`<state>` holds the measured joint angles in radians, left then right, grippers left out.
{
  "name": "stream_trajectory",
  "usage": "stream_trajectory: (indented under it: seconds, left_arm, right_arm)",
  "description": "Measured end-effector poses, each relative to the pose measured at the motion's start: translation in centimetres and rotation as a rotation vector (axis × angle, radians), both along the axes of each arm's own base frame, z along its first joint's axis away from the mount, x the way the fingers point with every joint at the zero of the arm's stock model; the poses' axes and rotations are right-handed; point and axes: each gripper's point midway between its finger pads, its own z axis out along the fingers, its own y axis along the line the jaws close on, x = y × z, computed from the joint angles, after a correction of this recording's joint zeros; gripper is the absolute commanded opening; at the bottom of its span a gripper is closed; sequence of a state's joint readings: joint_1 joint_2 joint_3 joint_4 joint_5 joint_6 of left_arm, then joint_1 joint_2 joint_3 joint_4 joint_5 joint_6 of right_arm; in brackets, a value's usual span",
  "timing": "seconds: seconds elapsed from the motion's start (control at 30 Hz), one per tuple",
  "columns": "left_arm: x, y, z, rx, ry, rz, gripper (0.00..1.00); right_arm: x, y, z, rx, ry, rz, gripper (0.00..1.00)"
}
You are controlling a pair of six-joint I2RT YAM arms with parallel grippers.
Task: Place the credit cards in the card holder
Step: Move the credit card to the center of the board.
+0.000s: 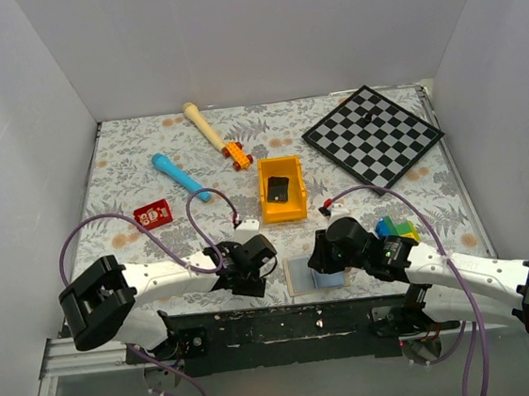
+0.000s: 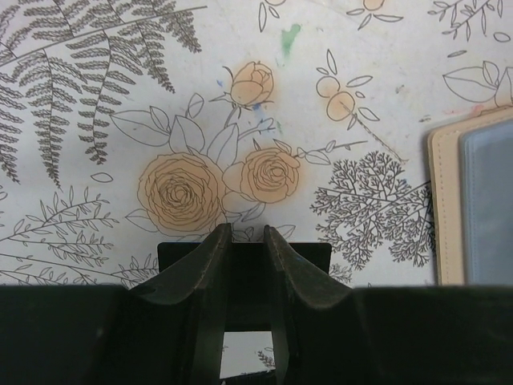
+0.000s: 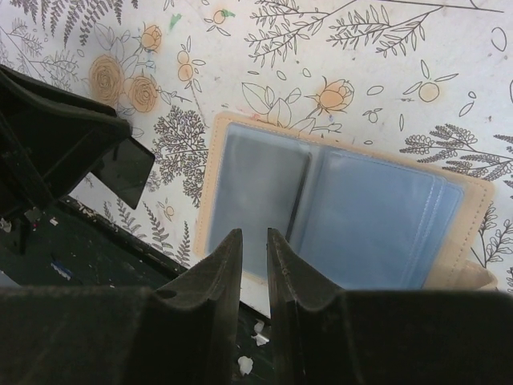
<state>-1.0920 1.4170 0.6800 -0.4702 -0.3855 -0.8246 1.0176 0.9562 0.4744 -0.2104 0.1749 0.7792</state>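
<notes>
Pinching one dark card [image 2: 247,265], left fingers [image 2: 226,242] hover; right fingers [image 3: 237,249] slightly parted, empty, over one holder [image 3: 361,216].

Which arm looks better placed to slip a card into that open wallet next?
Likely left: the left gripper pinches a dark card beside the open card holder; the right gripper shows none.

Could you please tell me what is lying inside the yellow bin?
A dark flat object lies inside the yellow bin; too small to tell whether it is a card. The bin floor beneath it is covered.
</notes>
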Motion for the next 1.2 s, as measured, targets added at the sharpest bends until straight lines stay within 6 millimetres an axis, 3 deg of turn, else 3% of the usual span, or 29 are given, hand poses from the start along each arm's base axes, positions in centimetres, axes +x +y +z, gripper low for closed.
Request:
stream_trajectory:
  seconds: [0.67,1.03,1.2]
  left_arm:
    - [-3.5,-0.5,0.0,-0.007,0.032,-0.091,0.22]
    - [-4.2,0.4,0.4,0.044,0.061,-0.081,0.33]
    - [-2.8,0.9,2.3,0.012,0.033,-0.033,0.34]
  right_arm:
    - [-0.2,-0.3,-0.6,-0.007,0.011,-0.009,0.27]
    - [-0.2,-0.5,-0.5,-0.013,0.0,-0.005,0.31]
    - [-0.1,-0.7,-0.3,-0.049,-0.018,0.028,0.35]
